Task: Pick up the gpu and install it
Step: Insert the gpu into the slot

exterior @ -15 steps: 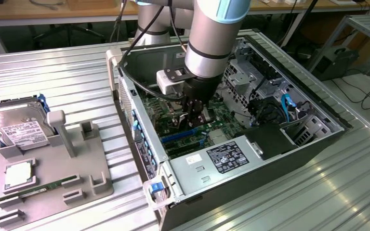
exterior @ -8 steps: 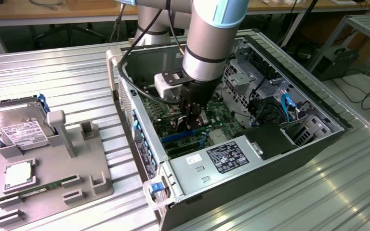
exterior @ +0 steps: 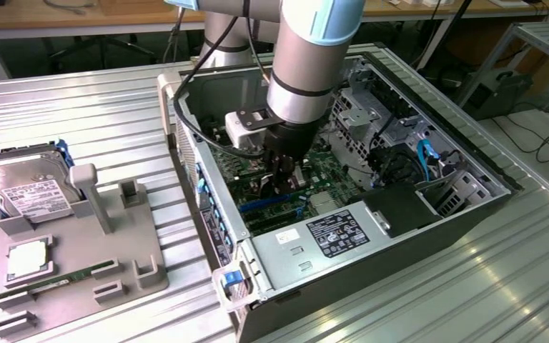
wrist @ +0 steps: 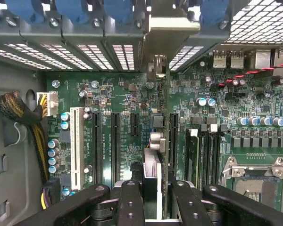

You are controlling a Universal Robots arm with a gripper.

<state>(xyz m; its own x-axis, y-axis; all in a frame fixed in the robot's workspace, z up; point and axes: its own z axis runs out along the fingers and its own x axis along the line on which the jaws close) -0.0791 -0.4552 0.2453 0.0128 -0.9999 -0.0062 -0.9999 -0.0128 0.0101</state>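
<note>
My gripper (exterior: 279, 177) is reaching down inside the open computer case (exterior: 465, 214), just above the motherboard (wrist: 127, 99). In the wrist view the gripper (wrist: 156, 205) is shut on the gpu (wrist: 152, 165), which I see edge-on between the two black fingers (wrist: 131, 202). The card runs away from the fingers along a long black expansion slot (wrist: 172, 136). Its silver end bracket (wrist: 172, 23) sits at the case's rear slot openings. I cannot tell whether the card's edge is seated in the slot. In the exterior view the fingers and wrist hide most of the card.
A white slot (wrist: 76, 146) and black slots (wrist: 115, 141) lie beside the card; a RAM stick (wrist: 193, 155) and CPU socket (wrist: 257, 176) lie on its other side. The power supply (exterior: 337, 232) fills the case's near end. A grey fixture (exterior: 74, 264) holds the hard drive (exterior: 26, 193).
</note>
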